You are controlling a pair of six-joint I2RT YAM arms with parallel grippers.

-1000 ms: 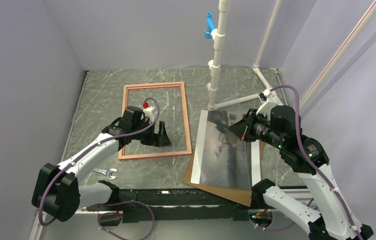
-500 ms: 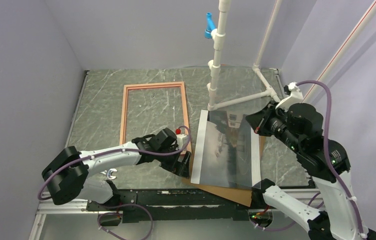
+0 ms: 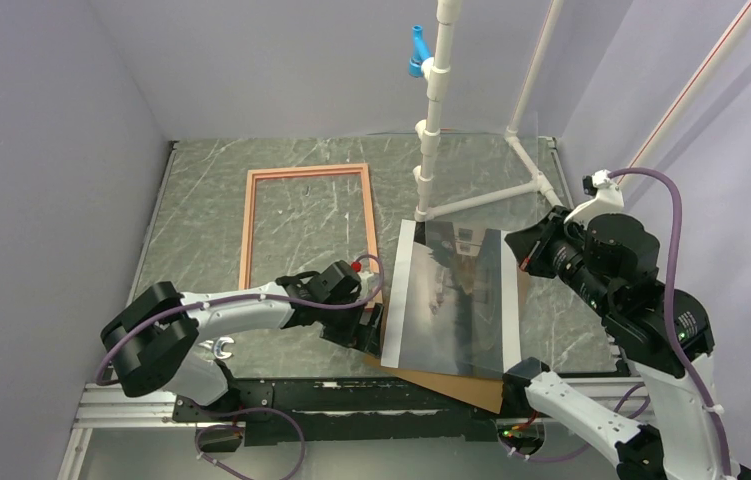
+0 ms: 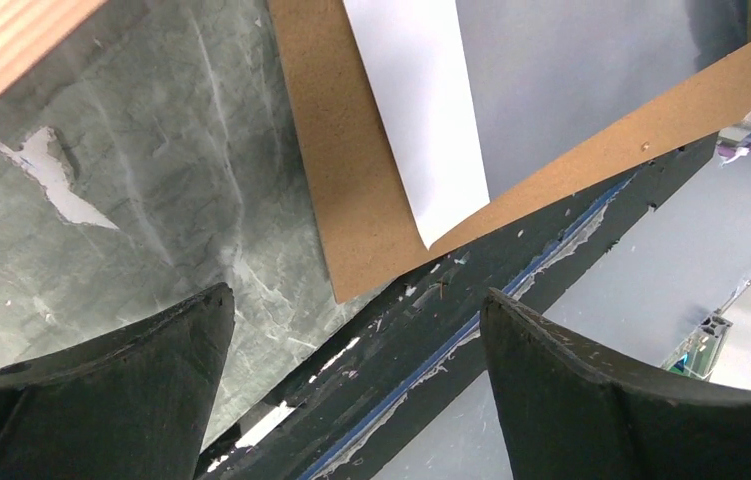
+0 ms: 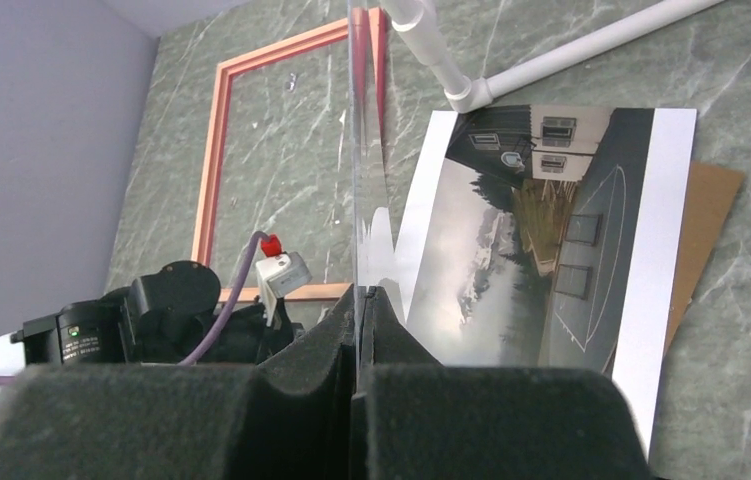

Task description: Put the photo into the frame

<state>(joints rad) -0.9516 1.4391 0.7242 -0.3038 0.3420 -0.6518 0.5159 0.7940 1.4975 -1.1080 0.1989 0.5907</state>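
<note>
While the photo (image 3: 451, 300) is lying outside the frame (image 3: 248, 230), at 4 o'clock, my left gripper (image 4: 356, 300) is hanging open, my right gripper (image 5: 361, 295) pinching a clear sheet (image 5: 369, 200).

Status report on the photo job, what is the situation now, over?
Left hand open, low over a corner of the board. Right hand shut on clear sheet. Photo flat on board, beside the frame, not yet in.
</note>
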